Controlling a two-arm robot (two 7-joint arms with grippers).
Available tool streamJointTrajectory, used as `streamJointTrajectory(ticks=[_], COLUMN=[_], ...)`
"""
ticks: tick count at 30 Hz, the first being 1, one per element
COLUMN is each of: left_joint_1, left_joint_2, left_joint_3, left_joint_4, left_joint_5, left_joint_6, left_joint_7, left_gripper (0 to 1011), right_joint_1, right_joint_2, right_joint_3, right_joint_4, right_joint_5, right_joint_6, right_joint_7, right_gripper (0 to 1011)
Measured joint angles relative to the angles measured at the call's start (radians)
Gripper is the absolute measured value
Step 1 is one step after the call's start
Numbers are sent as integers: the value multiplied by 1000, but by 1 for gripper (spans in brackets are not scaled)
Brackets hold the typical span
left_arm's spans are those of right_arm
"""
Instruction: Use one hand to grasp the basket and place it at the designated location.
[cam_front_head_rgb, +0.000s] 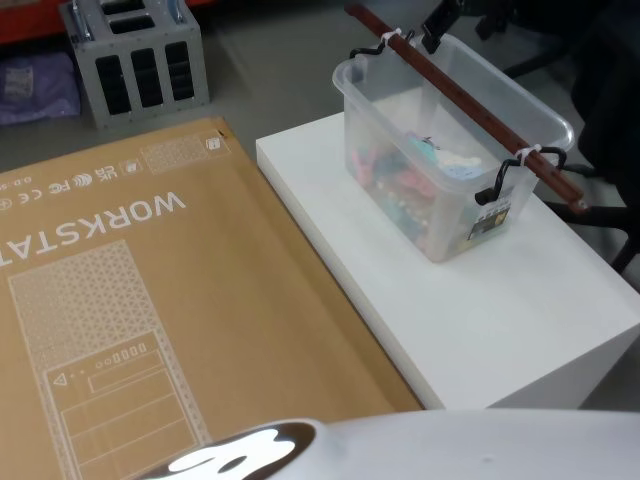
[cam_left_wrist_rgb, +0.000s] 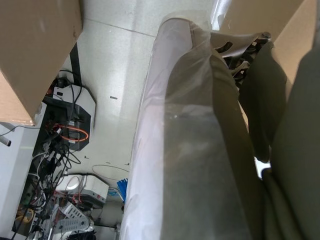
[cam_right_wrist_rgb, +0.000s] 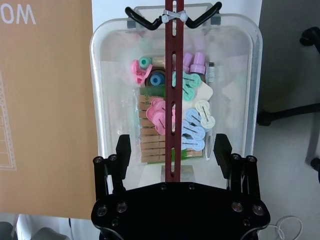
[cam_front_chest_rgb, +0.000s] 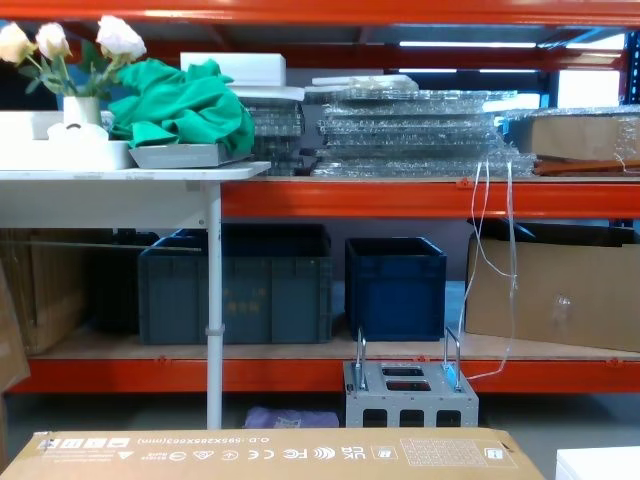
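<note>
The basket (cam_front_head_rgb: 392, 165), a clear plastic tub, stands on the far part of a white bench (cam_front_head_rgb: 480, 320), at the right of the head view and close to the bench's right edge. A thin reddish-brown handle (cam_front_head_rgb: 470, 105) runs lengthwise over its open top and is tied at each end to a black hook (cam_front_head_rgb: 505, 182) with a white zip tie (cam_right_wrist_rgb: 173, 15). Inside lie coloured clothes pegs (cam_right_wrist_rgb: 159, 119) in pink, blue and teal, beside a row of wooden pegs (cam_right_wrist_rgb: 150, 137). The right gripper (cam_right_wrist_rgb: 172, 154) hovers over one end of the basket with its jaws spread wide; the handle passes between the two fingers (cam_right_wrist_rgb: 123, 154) and touches neither. In the head view this gripper shows as a dark shape at the far end of the handle. A large flat cardboard box (cam_front_head_rgb: 150, 300) lies just beside the bench on the left, and a grey metal box (cam_front_head_rgb: 135, 60) sits on the floor beyond it. In the chest view, dark blue crates (cam_front_chest_rgb: 395, 285) stand on a low shelf.
</note>
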Motion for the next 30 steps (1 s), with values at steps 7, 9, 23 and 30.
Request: streamJointTrajectory(ticks=[7, 9, 23, 30], left_joint_1=[0, 0, 0, 0], left_joint_2=[0, 0, 0, 0], left_joint_3=[0, 0, 0, 0], left_joint_4=[0, 0, 0, 0], left_joint_5=[0, 0, 0, 0], left_joint_6=[0, 0, 0, 0], left_joint_7=[0, 0, 0, 0], left_gripper=[0, 0, 0, 0], right_joint_1=[0, 0, 0, 0], right_joint_2=[0, 0, 0, 0], right_joint_3=[0, 0, 0, 0], right_joint_4=[0, 0, 0, 0], right_joint_5=[0, 0, 0, 0], right_joint_6=[0, 0, 0, 0], right_joint_7=[0, 0, 0, 0], right_gripper=[1001, 1001, 1001, 1001])
